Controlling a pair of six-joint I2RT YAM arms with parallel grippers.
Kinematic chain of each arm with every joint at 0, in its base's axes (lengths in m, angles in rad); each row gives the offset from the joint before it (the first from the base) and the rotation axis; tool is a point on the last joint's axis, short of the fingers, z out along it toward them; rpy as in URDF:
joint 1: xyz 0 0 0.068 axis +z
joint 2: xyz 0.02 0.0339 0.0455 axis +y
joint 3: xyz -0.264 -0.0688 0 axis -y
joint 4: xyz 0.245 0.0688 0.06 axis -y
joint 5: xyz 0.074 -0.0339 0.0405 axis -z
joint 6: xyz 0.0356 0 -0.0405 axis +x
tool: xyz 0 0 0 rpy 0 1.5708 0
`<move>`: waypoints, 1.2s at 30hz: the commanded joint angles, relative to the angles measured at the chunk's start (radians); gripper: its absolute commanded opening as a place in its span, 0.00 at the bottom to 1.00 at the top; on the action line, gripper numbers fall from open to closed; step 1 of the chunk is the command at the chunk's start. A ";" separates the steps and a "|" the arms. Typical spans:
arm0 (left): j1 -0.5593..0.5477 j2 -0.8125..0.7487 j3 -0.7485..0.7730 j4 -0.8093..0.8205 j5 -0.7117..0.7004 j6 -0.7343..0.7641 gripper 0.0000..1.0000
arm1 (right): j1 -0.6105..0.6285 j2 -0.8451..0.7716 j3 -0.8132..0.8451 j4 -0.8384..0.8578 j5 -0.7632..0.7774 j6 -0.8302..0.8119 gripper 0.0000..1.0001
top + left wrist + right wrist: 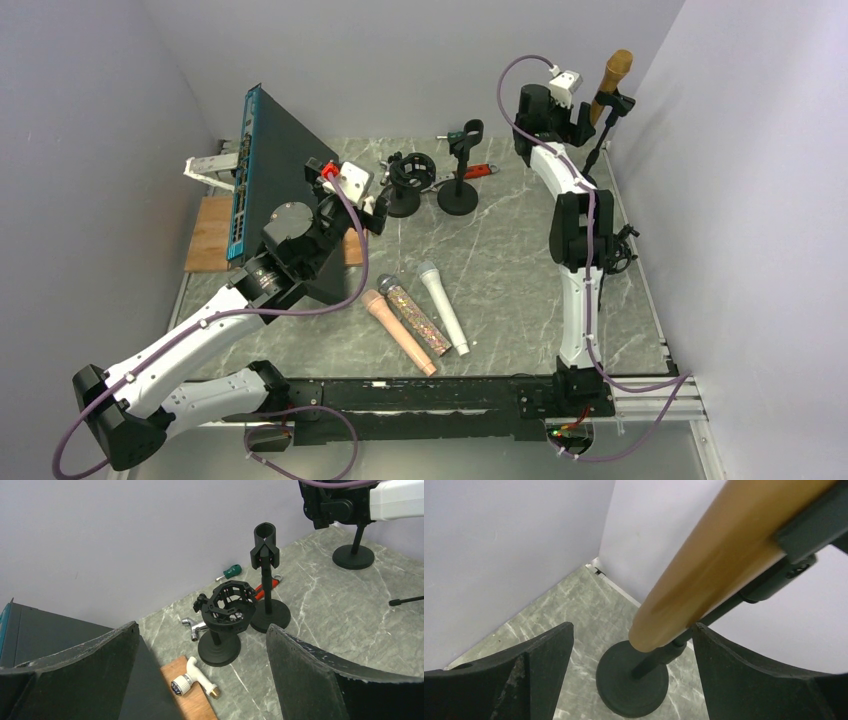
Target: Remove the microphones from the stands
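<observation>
Seen from above, a grey marble-patterned table [520, 250] between pale walls. In the far right corner a gold-brown microphone [616, 72] sits tilted in the clip of a thin black stand [601, 145], and the right claw [583, 118] is raised to it, just beside the handle. The left claw [378, 210] hangs well apart, near two empty stands [458, 172]; three loose microphones [412, 315] lie flat mid-table. From the left wrist, that claw is spread wide with nothing in it, looking across at the empty stands. From the right wrist, the microphone's handle slants down from the upper right, its tail end between the two dark fingers [541, 670], which stand open on either side and grip nothing; whether the right finger brushes the handle cannot be told. The clip [809, 525] clamps the handle higher up, and the stand's round base [634, 685] rests below, close to the corner wall. The likely trouble: the claw is placed low at the tail, so closing there may give a weak hold that slips when pulled. If the clip holds tight, a sideways or upward tug could lift or topple the light stand, since the other claw is too far off to steady it.
</observation>
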 commanded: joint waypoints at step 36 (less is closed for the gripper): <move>0.049 -0.021 -0.005 0.053 0.043 -0.061 0.99 | -0.003 -0.114 -0.172 0.086 -0.186 -0.027 0.09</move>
